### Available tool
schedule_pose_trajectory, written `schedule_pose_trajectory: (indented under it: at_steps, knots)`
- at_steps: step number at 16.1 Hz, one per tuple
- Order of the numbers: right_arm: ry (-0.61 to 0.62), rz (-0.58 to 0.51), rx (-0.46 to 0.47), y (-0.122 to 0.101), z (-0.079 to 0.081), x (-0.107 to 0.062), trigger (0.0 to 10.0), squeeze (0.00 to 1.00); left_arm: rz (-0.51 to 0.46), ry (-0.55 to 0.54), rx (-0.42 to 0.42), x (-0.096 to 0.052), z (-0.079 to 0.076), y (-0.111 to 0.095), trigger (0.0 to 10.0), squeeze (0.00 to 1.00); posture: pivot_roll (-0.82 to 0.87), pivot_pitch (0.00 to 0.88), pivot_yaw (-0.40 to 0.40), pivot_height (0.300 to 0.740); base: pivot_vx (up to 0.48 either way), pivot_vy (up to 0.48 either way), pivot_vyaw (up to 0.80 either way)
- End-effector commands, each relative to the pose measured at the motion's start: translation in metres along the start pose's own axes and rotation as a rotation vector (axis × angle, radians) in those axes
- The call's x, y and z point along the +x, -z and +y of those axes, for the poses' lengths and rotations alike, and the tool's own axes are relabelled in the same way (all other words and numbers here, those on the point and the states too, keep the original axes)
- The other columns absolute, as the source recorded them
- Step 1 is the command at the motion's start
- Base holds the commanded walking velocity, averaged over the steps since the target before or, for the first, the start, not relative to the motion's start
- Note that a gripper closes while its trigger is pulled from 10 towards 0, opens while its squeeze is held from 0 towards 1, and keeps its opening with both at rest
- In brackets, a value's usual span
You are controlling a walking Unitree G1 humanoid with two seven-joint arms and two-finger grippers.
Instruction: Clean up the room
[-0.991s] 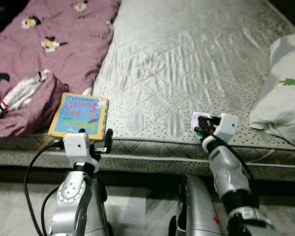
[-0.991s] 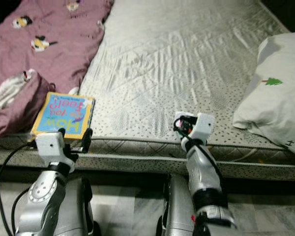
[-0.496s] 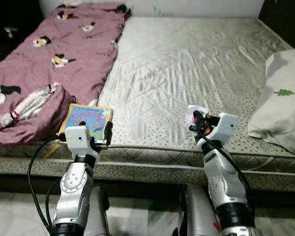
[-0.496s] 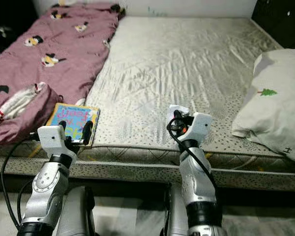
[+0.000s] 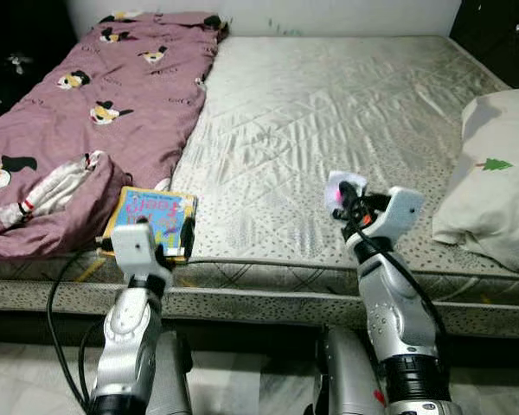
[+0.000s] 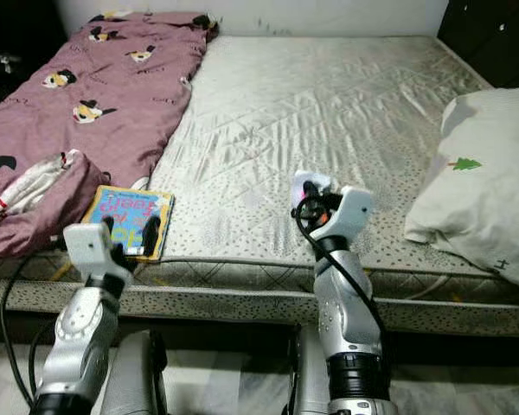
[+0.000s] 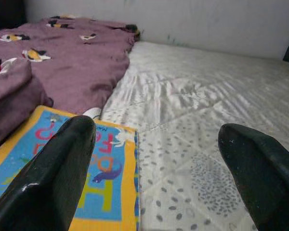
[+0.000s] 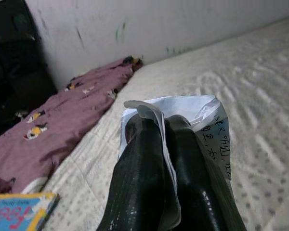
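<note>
A home bedroom is showing here: a bare quilted mattress is stretching across most of the frame, with a mauve penguin-print blanket lying along its left side, a white pillow resting at the right edge, and a children's picture book sitting at the lower left. A scuffed white wall is running behind the bed, and pale floor tiles are showing below.

Crumpled white paper with handwriting: pinched between the right gripper's jaws, above the bed. Blue-and-yellow children's board book: flat at the mattress's near edge, beside the purple blanket.
</note>
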State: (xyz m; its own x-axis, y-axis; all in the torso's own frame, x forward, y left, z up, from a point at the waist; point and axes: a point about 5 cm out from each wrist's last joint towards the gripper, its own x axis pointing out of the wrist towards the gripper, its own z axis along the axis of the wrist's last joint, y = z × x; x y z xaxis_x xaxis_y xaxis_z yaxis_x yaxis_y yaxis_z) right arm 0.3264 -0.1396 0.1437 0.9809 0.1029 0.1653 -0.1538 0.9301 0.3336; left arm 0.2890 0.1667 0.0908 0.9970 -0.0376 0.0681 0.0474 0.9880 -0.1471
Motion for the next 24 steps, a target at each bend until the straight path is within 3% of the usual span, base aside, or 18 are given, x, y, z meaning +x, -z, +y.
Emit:
schedule_pose_trajectory:
  at_steps: [1,10,14,18,24]
  knots:
    - [0.000,-0.014,0.003,-0.005,0.002,0.002,10.0,0.00,-0.009,0.011,0.005,0.001,0.001,-0.003,10.0,0.00,-0.03,0.008,0.025,0.576,0.000,0.000,0.00]
    - [0.037,0.008,0.015,-0.001,-0.001,-0.005,10.0,0.00,0.005,0.037,0.012,0.002,-0.004,-0.002,10.0,0.00,-0.03,0.031,0.041,0.659,0.000,0.000,0.00]
    - [0.059,0.025,-0.042,0.003,-0.002,-0.005,10.0,0.00,0.002,0.031,0.012,0.002,-0.003,-0.002,10.0,0.00,-0.03,0.029,0.038,0.659,0.000,0.000,0.00]
    - [0.047,-0.001,-0.038,-0.003,-0.003,-0.004,10.0,0.00,0.004,0.035,0.016,0.003,-0.003,-0.002,10.0,0.00,-0.03,0.028,0.042,0.677,0.000,0.000,-0.11]
    - [0.069,0.007,-0.055,-0.001,-0.008,-0.006,10.0,0.00,0.010,0.037,0.019,0.003,-0.003,-0.001,10.0,0.00,-0.03,0.030,0.043,0.740,0.000,0.000,0.00]
